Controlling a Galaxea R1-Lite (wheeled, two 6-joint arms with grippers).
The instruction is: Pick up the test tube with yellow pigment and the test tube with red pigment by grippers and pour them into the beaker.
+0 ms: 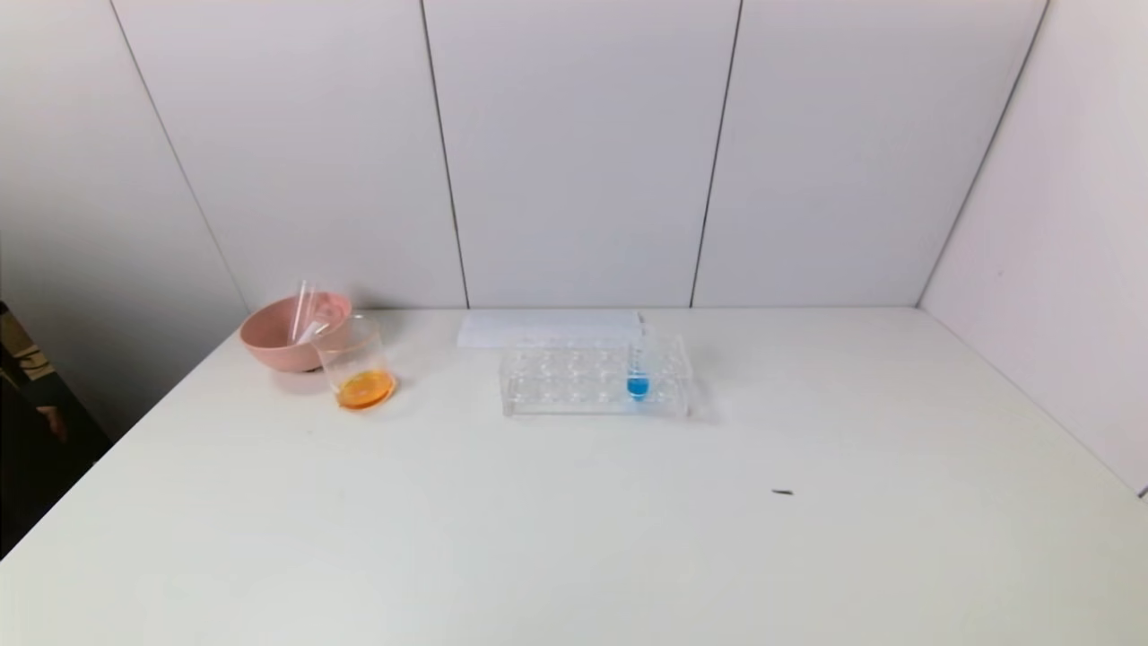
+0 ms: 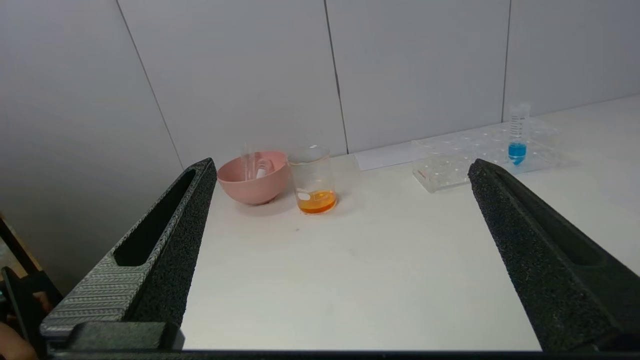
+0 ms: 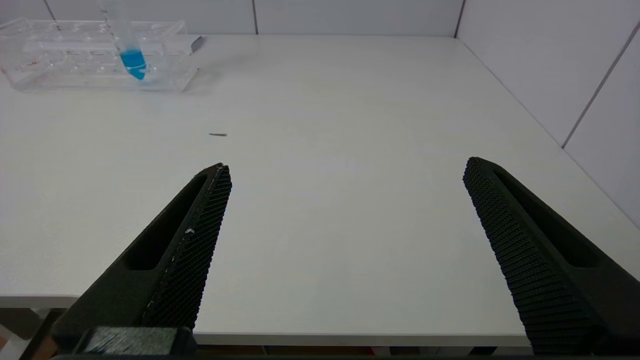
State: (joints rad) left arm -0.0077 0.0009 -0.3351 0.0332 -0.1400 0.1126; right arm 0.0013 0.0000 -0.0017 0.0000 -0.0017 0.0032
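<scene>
Left hand [image 2: 340,170] and right hand [image 3: 345,167] spread wide, empty, at near table [image 1: 574,538] edge, unseen from head. Beaker [image 1: 357,363] holds orange liquid. Behind, pink bowl [image 1: 269,336] holds two emptied tubes [image 1: 303,316], which is which unclear.

A wide white table [image 1: 628,538] is seen, and it is closed in at the back and on both sides by plain grey-white wall panels [image 1: 574,152]. The panels are divided by thin dark seams. The scene is lit evenly and softly. A small dark speck [image 1: 782,492] is seen on the table.
</scene>
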